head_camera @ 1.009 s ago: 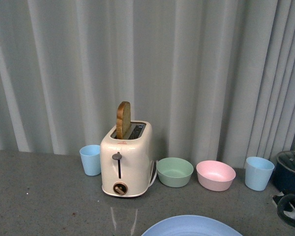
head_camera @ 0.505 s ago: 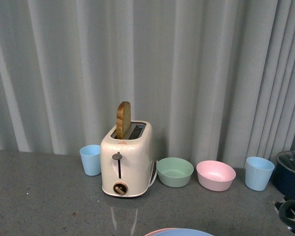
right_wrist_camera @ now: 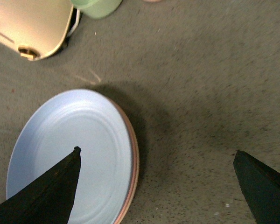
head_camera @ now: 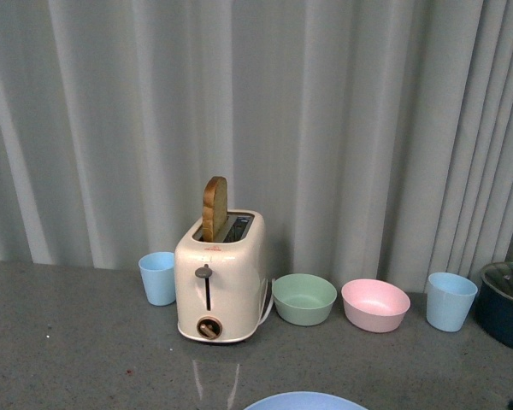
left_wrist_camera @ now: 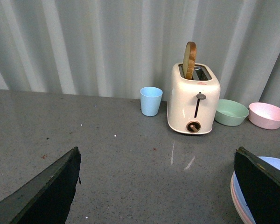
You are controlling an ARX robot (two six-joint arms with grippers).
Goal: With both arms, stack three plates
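The light blue plate (right_wrist_camera: 70, 154) lies on top of the pink plate (right_wrist_camera: 134, 158), of which only the rim shows. The blue plate's far edge shows at the bottom of the front view (head_camera: 303, 401). The stack is also at the edge of the left wrist view (left_wrist_camera: 238, 198). No cream-beige plate shows. My right gripper (right_wrist_camera: 157, 150) is open and empty above the table, with one finger (right_wrist_camera: 46, 191) over the blue plate. My left gripper (left_wrist_camera: 157, 149) is open and empty over bare table, with one finger (left_wrist_camera: 263, 186) beside the stack.
A cream toaster (head_camera: 218, 278) holding a bread slice (head_camera: 214, 207) stands at the back. Beside it are a blue cup (head_camera: 157, 278), a green bowl (head_camera: 303, 298), a pink bowl (head_camera: 374, 304), another blue cup (head_camera: 451, 301) and a dark pot (head_camera: 506, 303). A curtain hangs behind.
In the front view the blue plate has dropped lower in the picture. The dark right gripper at the lower right has sunk almost out of view.
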